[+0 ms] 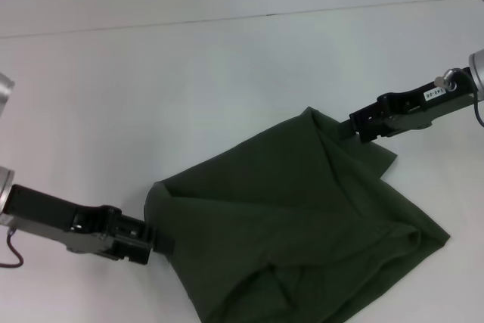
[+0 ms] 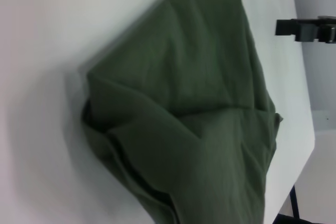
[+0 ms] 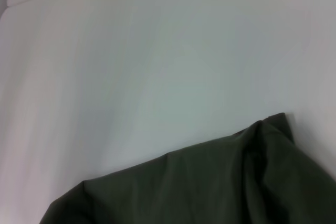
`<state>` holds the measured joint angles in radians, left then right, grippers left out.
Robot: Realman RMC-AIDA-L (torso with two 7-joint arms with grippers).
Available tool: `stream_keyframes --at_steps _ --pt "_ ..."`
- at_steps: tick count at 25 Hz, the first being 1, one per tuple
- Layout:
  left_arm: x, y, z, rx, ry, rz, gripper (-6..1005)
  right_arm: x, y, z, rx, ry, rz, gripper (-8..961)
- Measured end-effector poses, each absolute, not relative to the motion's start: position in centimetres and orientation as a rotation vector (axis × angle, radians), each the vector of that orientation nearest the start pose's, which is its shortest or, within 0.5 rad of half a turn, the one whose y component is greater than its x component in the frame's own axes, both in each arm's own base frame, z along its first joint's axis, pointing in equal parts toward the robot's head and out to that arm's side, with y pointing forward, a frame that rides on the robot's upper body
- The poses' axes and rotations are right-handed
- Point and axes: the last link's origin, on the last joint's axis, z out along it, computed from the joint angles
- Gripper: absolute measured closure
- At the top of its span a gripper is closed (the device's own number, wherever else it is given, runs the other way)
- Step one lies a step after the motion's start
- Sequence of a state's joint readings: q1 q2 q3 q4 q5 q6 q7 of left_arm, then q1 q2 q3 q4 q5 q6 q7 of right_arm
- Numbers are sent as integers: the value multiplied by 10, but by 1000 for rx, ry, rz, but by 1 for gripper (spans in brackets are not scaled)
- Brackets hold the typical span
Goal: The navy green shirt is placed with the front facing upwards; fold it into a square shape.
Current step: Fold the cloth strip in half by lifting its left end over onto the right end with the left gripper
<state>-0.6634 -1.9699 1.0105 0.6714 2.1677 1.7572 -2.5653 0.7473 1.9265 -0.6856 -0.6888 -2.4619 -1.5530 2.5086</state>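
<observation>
Nearest the camera, the navy green shirt [image 1: 302, 225] lies bunched, plain side up, on the white table [image 1: 189, 73], right of centre. Left gripper [image 1: 160, 243] is part open by its near-left edge, right gripper [image 1: 355, 128] by its far corner. Judged mid-fold; next, the left should move in to grasp the shirt while the right stays still.

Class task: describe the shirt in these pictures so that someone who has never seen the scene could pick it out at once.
Start with the wide white table that fills the head view. Between the left gripper near the front and the right gripper farther back lies the navy green shirt, a loosely folded, creased heap. It is the only dark cloth there, with plain green fabric showing and no lettering visible.
</observation>
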Motion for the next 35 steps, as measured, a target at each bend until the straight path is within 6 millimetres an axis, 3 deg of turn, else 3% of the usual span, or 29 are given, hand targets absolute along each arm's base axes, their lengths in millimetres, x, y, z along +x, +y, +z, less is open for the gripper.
stream_keyframes --at_steps 11,26,35 --pt "-245 317 -12 -2565 -2138 66 331 263 383 51 -2315 1820 128 381" --pt "-236 313 -38 -2573 -2179 66 355 265 383 51 -2305 1818 130 381" --pt "-233 309 -42 -2595 -2200 81 397 266 382 51 -2304 1821 127 381"
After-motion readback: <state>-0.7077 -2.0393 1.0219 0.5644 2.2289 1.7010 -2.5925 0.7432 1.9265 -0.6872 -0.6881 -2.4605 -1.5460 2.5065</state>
